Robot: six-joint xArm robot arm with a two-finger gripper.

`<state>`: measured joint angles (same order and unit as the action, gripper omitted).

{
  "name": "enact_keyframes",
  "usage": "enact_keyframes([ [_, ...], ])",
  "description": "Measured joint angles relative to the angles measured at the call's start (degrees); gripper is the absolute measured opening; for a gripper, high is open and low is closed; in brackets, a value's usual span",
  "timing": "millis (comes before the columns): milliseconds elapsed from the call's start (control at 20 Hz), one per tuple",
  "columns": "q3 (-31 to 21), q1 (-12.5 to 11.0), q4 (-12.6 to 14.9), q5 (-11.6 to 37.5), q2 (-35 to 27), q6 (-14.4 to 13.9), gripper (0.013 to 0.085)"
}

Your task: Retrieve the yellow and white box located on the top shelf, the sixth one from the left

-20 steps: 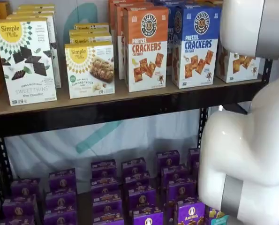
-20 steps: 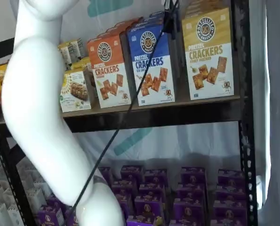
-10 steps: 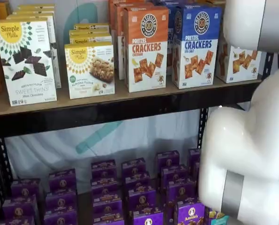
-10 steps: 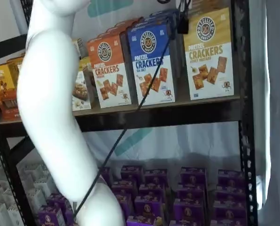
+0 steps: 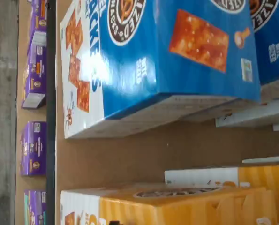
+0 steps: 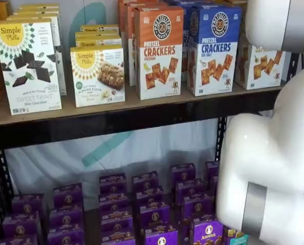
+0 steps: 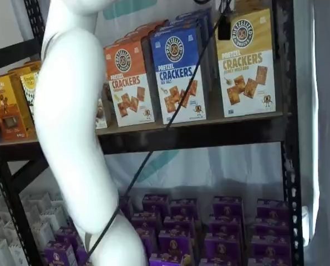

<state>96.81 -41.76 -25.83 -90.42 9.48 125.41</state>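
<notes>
The yellow and white box (image 7: 248, 61) stands at the right end of the top shelf (image 7: 209, 136), next to a blue cracker carton (image 7: 178, 72). In a shelf view only its white lower part (image 6: 263, 65) shows behind my white arm (image 6: 274, 153). In the wrist view its yellow-gold top (image 5: 177, 206) lies across a strip of tan board (image 5: 153, 154) from the blue carton (image 5: 167, 51). My gripper (image 7: 224, 25) shows only as a black piece hanging from above with a cable, in front of the yellow box's upper left edge. I cannot tell whether it is open.
An orange cracker carton (image 6: 159, 51) and white Simple Mills boxes (image 6: 26, 66) stand further left on the shelf. Purple boxes (image 6: 141, 204) fill the level below. A black upright (image 7: 287, 111) stands just right of the yellow box. My arm (image 7: 70, 138) hides the shelf's left part.
My arm has swung to the right. The black gripper piece and its cable have moved from in front of the blue carton to the yellow box's left edge.
</notes>
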Motion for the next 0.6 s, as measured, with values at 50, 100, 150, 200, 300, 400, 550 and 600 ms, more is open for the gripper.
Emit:
enact_keyframes([
  [50, 0.36, 0.15, 0.46, -0.24, -0.29, -0.04, 0.085],
  [100, 1.19, 0.4, 1.25, -1.05, -0.88, -0.24, 0.085],
  [150, 1.76, 0.55, 1.76, -1.7, -1.3, -0.41, 0.085],
  [200, 2.22, 0.71, 2.24, -2.24, -1.65, -0.55, 0.085],
  [300, 2.47, 1.03, 3.12, -2.62, -1.97, -0.62, 0.085],
  [400, 3.07, 1.28, 3.97, -3.4, -2.41, -0.75, 0.085],
  [550, 6.12, 1.87, 6.5, -6.85, -4.2, -1.25, 0.085],
  [600, 7.31, 2.27, 7.88, -8.07, -4.86, -1.37, 0.085],
])
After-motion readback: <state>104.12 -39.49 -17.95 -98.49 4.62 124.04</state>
